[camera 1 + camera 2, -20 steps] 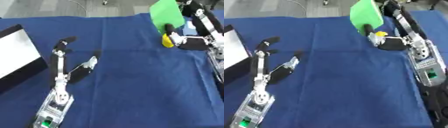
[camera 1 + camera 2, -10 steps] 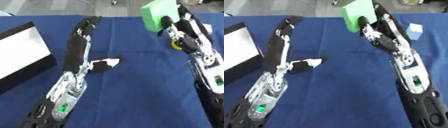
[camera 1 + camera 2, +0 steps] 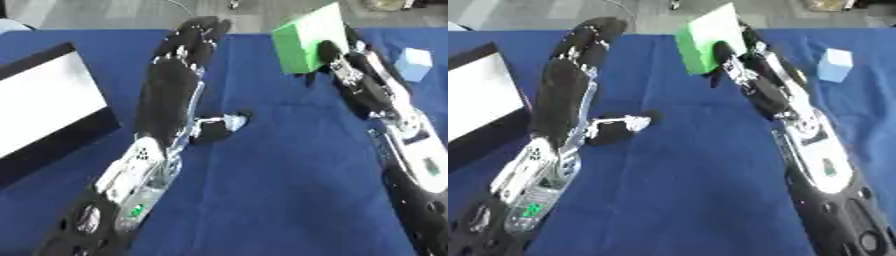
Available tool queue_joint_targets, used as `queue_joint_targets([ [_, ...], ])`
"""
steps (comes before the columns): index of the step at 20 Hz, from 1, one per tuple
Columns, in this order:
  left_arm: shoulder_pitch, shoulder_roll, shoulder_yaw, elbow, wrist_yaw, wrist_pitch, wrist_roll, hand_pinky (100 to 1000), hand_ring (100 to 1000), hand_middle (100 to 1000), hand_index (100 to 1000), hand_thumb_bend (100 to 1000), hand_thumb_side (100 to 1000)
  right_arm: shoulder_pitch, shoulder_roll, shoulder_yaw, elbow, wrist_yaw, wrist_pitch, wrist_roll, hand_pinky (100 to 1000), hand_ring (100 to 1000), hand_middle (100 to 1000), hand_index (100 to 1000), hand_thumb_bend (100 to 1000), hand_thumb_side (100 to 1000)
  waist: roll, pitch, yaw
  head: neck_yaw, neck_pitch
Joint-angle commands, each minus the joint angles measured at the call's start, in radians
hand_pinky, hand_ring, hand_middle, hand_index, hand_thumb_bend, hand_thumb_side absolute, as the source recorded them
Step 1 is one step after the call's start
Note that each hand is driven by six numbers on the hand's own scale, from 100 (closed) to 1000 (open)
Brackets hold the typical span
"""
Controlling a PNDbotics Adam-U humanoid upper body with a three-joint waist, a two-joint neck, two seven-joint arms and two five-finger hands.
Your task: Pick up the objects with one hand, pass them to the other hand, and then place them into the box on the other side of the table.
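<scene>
While the right hand [image 3: 346, 62] sits in the upper right of the frame with its fingers curled round a green block [image 3: 308, 37], the left hand [image 3: 179, 82] stretches up the centre-left, palm down, fingers straight and thumb spread to the side, holding nothing. At the left edge lies a black-rimmed box [image 3: 39, 117] with a white inside. Near the upper right edge, a small light blue cube [image 3: 834, 65] rests on the blue tablecloth [image 3: 280, 190], apart from both hands.
</scene>
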Motion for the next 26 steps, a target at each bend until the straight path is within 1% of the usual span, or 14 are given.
queue_joint_targets([
  [1, -0.024, 0.020, -0.005, -0.045, -0.010, -0.013, -0.030, 821, 863, 806, 894, 861, 220, -0.017, -0.002, 0.011, 0.010, -0.036, 0.022, 0.011, 579, 368, 246, 631, 100, 446, 0.006, -0.004, 0.002, -0.006, -0.003],
  [2, -0.027, 0.021, -0.008, -0.050, -0.010, -0.018, -0.040, 821, 863, 806, 893, 859, 223, -0.017, -0.002, 0.015, 0.018, -0.043, 0.028, 0.015, 579, 368, 247, 631, 100, 533, 0.005, -0.004, 0.003, -0.007, -0.003],
  [8, -0.052, 0.016, -0.024, -0.073, 0.001, -0.039, -0.084, 819, 862, 799, 886, 840, 226, -0.017, 0.004, 0.030, 0.057, -0.082, 0.048, 0.039, 581, 373, 251, 633, 100, 544, 0.000, -0.001, 0.004, -0.012, -0.003],
  [9, -0.056, 0.013, -0.027, -0.075, 0.006, -0.039, -0.087, 817, 861, 795, 882, 860, 233, -0.016, 0.005, 0.031, 0.061, -0.089, 0.051, 0.042, 581, 373, 251, 633, 100, 536, 0.000, 0.000, 0.004, -0.012, -0.003],
  [10, -0.059, 0.011, -0.030, -0.074, 0.013, -0.038, -0.088, 815, 861, 793, 880, 832, 223, -0.017, 0.006, 0.031, 0.062, -0.095, 0.052, 0.044, 581, 374, 251, 633, 100, 545, -0.001, 0.000, 0.004, -0.011, -0.003],
  [12, -0.063, 0.004, -0.034, -0.068, 0.029, -0.032, -0.086, 810, 859, 787, 872, 826, 220, -0.017, 0.007, 0.033, 0.062, -0.104, 0.056, 0.048, 581, 374, 252, 634, 100, 544, -0.002, 0.001, 0.004, -0.011, -0.003],
  [19, -0.068, -0.018, -0.047, -0.019, 0.097, -0.015, -0.041, 793, 857, 778, 858, 809, 216, -0.021, 0.007, 0.042, 0.043, -0.126, 0.066, 0.064, 581, 375, 252, 634, 100, 543, -0.005, 0.003, 0.003, -0.011, -0.003],
  [26, -0.086, -0.042, -0.056, 0.035, 0.159, -0.007, 0.021, 786, 863, 774, 849, 800, 220, -0.027, 0.007, 0.053, 0.024, -0.134, 0.071, 0.081, 581, 375, 251, 635, 100, 538, -0.010, 0.004, 0.000, -0.022, -0.003],
])
